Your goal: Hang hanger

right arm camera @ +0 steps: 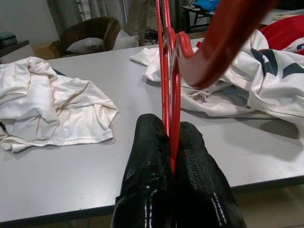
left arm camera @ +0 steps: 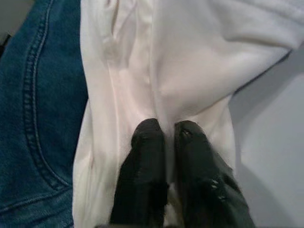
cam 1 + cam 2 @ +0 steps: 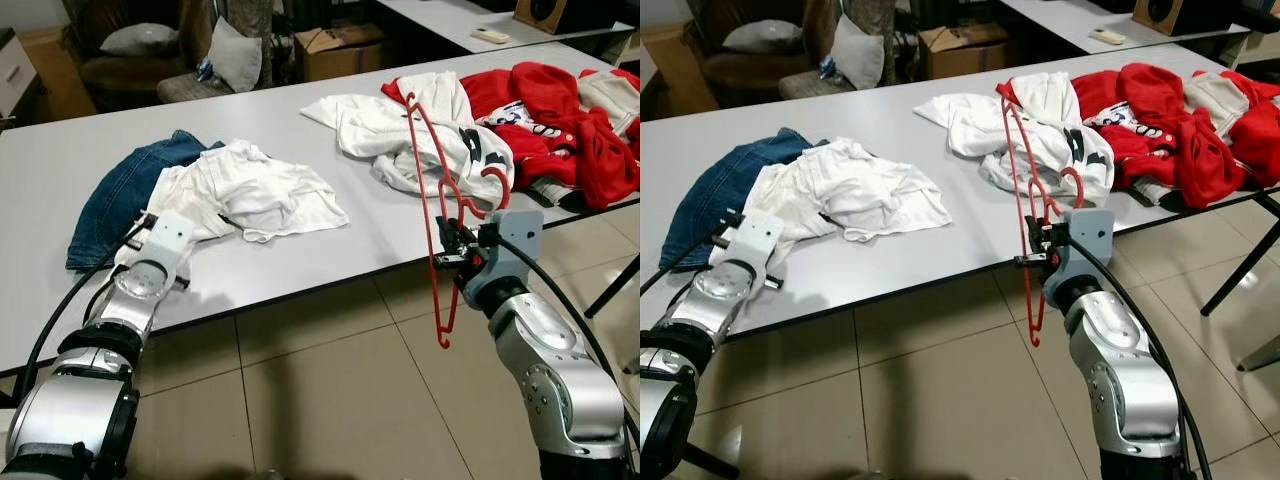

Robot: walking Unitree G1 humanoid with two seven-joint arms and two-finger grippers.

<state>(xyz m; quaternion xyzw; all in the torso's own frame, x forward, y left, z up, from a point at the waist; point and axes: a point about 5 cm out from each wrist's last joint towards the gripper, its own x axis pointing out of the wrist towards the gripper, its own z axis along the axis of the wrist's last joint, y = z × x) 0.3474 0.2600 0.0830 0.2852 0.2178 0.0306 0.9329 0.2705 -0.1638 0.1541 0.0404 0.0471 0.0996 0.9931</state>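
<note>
Head views. One grey, smooth, matte surface, long and rectangular, over a glossy tiled floor.
- One red hanger, thin moulded plastic with a curved hook, held upright just off the surface's near edge by the right gripper.
- One white shirt, soft and crumpled, on the surface to the left of the hanger.
- One pair of blue jeans, stitched denim, touching that shirt's far side from the hanger.
- One white printed garment, rumpled, on the surface behind the hanger.
- One heap of red clothing, right of the hanger.
- The left gripper reaches over the white shirt's edge.

Left wrist view. Two black, rubbery fingers pressed together, pinching a fold of the white shirt; denim alongside.

Right wrist view. Two black textured fingers closed tight on the hanger's thin red bars; its thick hook curves overhead.
</note>
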